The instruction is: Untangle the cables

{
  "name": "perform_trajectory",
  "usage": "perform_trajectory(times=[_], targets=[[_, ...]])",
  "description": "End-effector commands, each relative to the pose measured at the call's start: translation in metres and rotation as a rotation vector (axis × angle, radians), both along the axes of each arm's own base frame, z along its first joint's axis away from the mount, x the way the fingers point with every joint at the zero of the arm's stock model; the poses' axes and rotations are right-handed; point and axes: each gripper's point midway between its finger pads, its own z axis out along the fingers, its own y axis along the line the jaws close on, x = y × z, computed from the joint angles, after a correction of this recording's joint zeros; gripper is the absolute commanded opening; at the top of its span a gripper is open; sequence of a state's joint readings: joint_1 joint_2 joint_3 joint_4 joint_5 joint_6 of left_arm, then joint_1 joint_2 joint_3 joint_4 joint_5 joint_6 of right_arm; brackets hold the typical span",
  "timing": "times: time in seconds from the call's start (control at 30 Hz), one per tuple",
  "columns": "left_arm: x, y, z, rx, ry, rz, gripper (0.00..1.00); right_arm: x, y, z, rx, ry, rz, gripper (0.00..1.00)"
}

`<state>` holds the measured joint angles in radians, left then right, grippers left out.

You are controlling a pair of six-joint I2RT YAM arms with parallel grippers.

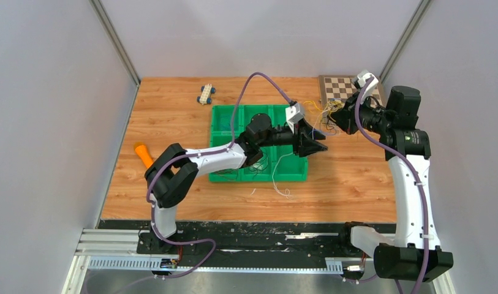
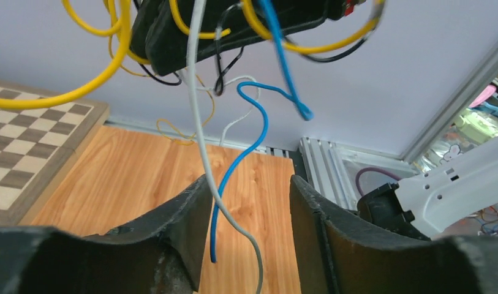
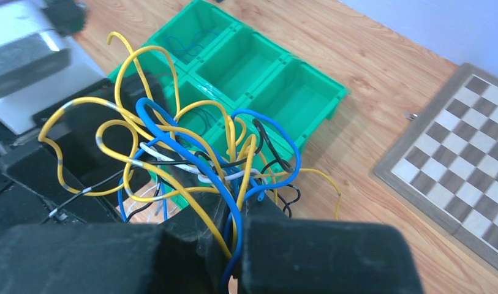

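Observation:
The cables [image 1: 323, 116] form a tangled bunch of yellow, blue, black and white wires [image 3: 197, 156], held up in the air just right of the green tray. My right gripper [image 3: 237, 214] is shut on the bunch, with blue and yellow strands pinched between its fingers. My left gripper [image 2: 247, 184] sits just below the bunch with its jaws apart. A blue wire [image 2: 249, 150] and a grey-white wire [image 2: 200, 135] hang down into the gap without being pinched. In the top view the left gripper [image 1: 316, 146] is close under the right gripper [image 1: 335, 117].
A green compartment tray [image 1: 228, 119] sits mid-table with a few dark wires [image 1: 258, 164] in its front bins. A white wire [image 1: 280, 184] lies in front of it. A chessboard [image 1: 338, 86] is at the back right, a toy car [image 1: 206, 94] at the back, and an orange object [image 1: 142, 154] at the left.

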<state>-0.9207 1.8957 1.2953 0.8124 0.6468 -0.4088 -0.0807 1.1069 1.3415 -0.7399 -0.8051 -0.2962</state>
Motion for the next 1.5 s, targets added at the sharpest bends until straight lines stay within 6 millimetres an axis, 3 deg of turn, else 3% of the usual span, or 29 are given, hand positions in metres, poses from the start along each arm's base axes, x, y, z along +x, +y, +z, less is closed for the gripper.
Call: perform_trajectory(times=[0.0,0.03,0.07,0.1,0.13,0.2,0.27,0.37,0.43,0.53,0.63,0.77,0.97,1.1,1.33,1.43,1.47], targets=[[-0.008,0.000,0.042,-0.114,0.004,-0.014,0.44,0.011,-0.015,0.006,-0.041,-0.046,-0.107,0.00],[-0.012,0.004,0.050,-0.127,-0.003,-0.022,0.37,0.013,-0.017,0.004,-0.046,-0.042,-0.122,0.00],[-0.017,0.007,0.047,-0.119,0.002,-0.033,0.22,0.015,-0.021,0.001,-0.053,-0.038,-0.142,0.00],[-0.021,0.013,0.057,-0.129,-0.009,-0.035,0.16,0.018,-0.024,-0.001,-0.060,-0.036,-0.159,0.00],[-0.023,0.016,0.050,-0.111,-0.002,-0.032,0.06,0.021,-0.028,-0.004,-0.069,-0.032,-0.181,0.00],[-0.027,0.027,0.052,-0.078,0.000,-0.013,0.00,0.028,-0.040,-0.011,-0.096,-0.032,-0.228,0.00],[-0.034,0.042,0.058,-0.068,-0.013,-0.013,0.00,0.036,-0.055,-0.013,-0.112,-0.046,-0.275,0.00],[-0.035,0.055,0.043,0.004,0.007,-0.008,0.00,0.046,-0.075,-0.016,-0.109,-0.047,-0.331,0.00],[-0.033,0.063,0.029,0.041,0.022,0.002,0.00,0.050,-0.082,-0.019,-0.103,-0.038,-0.345,0.00],[-0.033,0.071,0.024,0.064,0.026,0.007,0.00,0.051,-0.083,-0.023,-0.091,-0.026,-0.334,0.00],[-0.039,0.073,0.018,0.091,0.029,-0.023,0.04,0.047,-0.074,-0.022,-0.058,-0.024,-0.289,0.00],[-0.039,0.070,0.009,0.110,0.031,-0.044,0.09,0.031,-0.044,0.001,0.060,-0.032,-0.159,0.00],[-0.036,0.060,0.017,0.045,-0.018,-0.078,0.02,0.002,-0.011,0.040,0.197,-0.039,-0.046,0.00],[-0.036,0.052,0.032,0.011,-0.036,-0.120,0.01,-0.002,-0.008,0.055,0.210,-0.068,-0.050,0.00],[-0.042,0.051,0.015,0.055,-0.003,-0.161,0.27,-0.004,-0.006,0.076,0.245,-0.083,-0.057,0.00],[-0.040,0.051,0.010,0.065,0.009,-0.152,0.26,-0.004,-0.005,0.078,0.257,-0.080,-0.048,0.00],[-0.040,0.051,0.011,0.063,0.007,-0.150,0.20,-0.005,-0.004,0.078,0.260,-0.079,-0.043,0.00]])
